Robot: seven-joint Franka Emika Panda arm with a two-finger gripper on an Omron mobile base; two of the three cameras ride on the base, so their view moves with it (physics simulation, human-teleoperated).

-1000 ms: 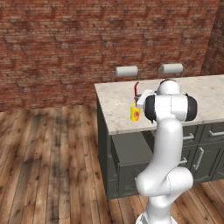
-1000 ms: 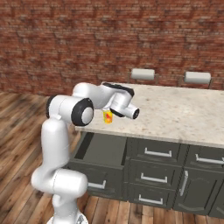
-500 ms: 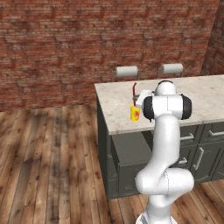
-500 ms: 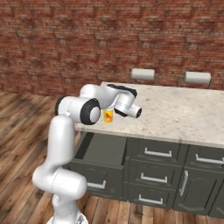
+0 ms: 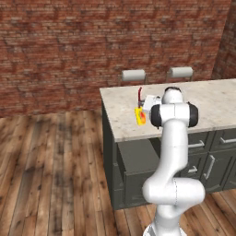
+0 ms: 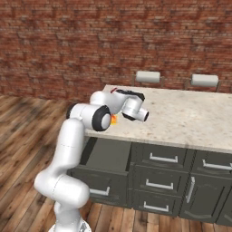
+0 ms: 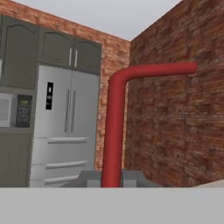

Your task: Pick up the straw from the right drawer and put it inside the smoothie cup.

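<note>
Straw (image 7: pixel 114 127) is clamped in the closed claw (image 7: pixel 111 178), bent end up top, held upright just over the smoothie cup (image 5: pixel 140 116), which sits tilted on the counter (image 6: pixel 190 118) near its left front corner. Step looks like insertion: the straw's lower end at or in the cup mouth, can't tell which. Next: lower straight, let go. Right drawer (image 6: pixel 106 156) hangs open below. Counter edge close; open counter to the right.

White arm (image 6: pixel 74 140) bent over the pale stone counter (image 6: pixel 181 118), yellow smoothie cup (image 6: pixel 113 119) peeking behind its elbow, right drawer (image 6: pixel 105 156) pulled open below, two stools (image 6: pixel 148 76) beyond, brick wall (image 6: pixel 68 41) behind.
</note>
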